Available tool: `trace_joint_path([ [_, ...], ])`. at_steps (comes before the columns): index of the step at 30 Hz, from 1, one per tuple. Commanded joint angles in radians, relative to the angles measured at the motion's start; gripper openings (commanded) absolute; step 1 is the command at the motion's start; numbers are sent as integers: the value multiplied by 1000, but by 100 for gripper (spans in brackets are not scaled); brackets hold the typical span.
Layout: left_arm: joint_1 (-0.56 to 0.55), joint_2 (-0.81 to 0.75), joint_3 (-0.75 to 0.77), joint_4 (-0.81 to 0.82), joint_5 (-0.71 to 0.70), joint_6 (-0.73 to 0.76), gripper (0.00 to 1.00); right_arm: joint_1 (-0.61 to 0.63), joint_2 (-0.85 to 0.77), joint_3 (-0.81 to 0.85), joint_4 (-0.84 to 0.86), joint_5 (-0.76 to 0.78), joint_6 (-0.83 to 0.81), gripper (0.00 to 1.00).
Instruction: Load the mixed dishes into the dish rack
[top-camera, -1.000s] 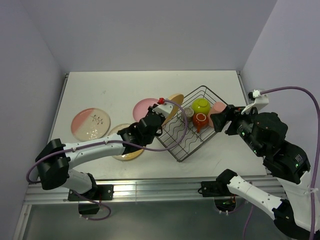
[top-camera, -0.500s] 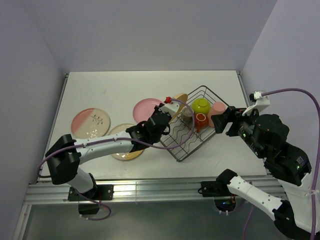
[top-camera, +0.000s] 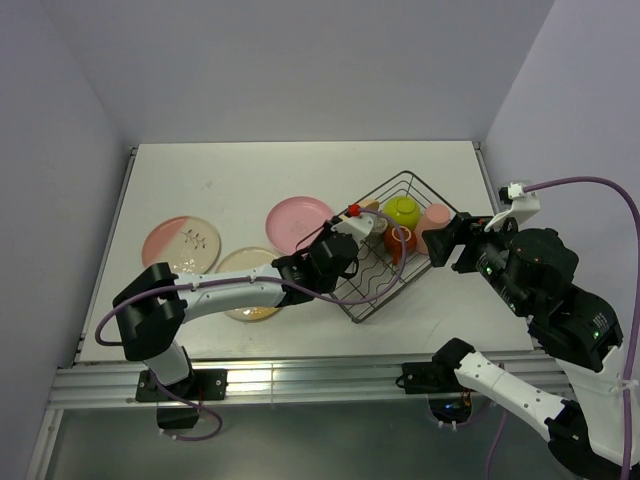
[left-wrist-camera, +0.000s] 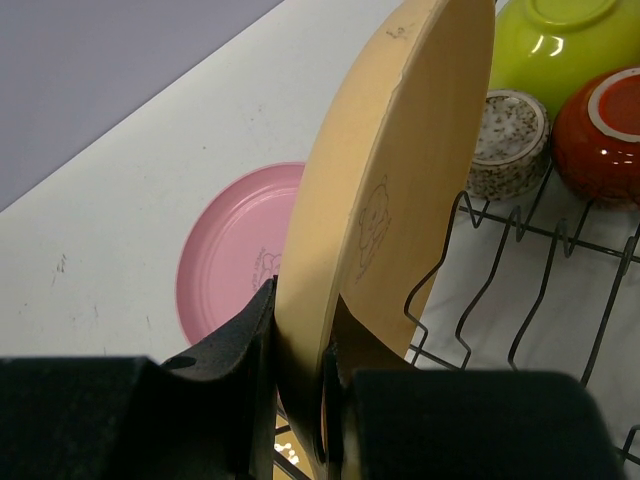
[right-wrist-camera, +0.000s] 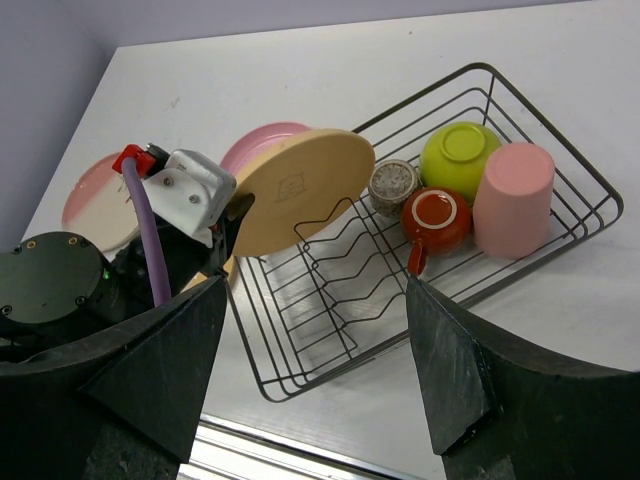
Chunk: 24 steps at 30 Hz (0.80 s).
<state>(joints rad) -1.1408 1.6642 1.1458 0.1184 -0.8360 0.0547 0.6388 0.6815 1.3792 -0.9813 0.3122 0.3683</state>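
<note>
A lime-green bowl (right-wrist-camera: 460, 155), salmon cup (right-wrist-camera: 512, 198), red mug (right-wrist-camera: 435, 220) and grey cup (right-wrist-camera: 392, 185) are held in the dish rack (right-wrist-camera: 300, 340) — an orange plate (left-wrist-camera: 390, 200) is clamped on edge at its rim by the left gripper (left-wrist-camera: 298, 352); the right gripper (right-wrist-camera: 310, 400) is spread wide, empty.

The round tan-orange plate (left-wrist-camera: 390, 200) has a smooth, matt face with a faint printed line drawing, and the left gripper (left-wrist-camera: 298, 345) on it has fingers (left-wrist-camera: 235, 340) that look like matt black plastic. The lime-green bowl (left-wrist-camera: 555, 45) and red-brown glazed mug (left-wrist-camera: 605, 130) are glossy with bright highlights, the small grey cup (left-wrist-camera: 508, 140) looks speckled and rougher, and the salmon cup (right-wrist-camera: 513, 200) and flat pink plate (left-wrist-camera: 235, 270) are smooth with a dull sheen. The rectangular dish rack (right-wrist-camera: 340, 262) is thin black-coated metal wire, and the white table (top-camera: 230, 180) is matt with faint scuffs.
</note>
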Motion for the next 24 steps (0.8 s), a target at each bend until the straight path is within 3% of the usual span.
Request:
trace_joint_path([
  [1, 4, 3, 34, -10, -87, -36, 0, -5, -4, -2, 6, 7, -14, 80],
  [14, 4, 20, 37, -14, -64, -41, 1, -5, -2, 9, -2, 7, -12, 80],
  [21, 4, 29, 29, -42, -28, -101, 7, -5, 0, 8, -3, 4, -8, 80],
  [24, 4, 42, 35, -51, -17, -101, 15, -5, -3, 1, -2, 2, -8, 80],
])
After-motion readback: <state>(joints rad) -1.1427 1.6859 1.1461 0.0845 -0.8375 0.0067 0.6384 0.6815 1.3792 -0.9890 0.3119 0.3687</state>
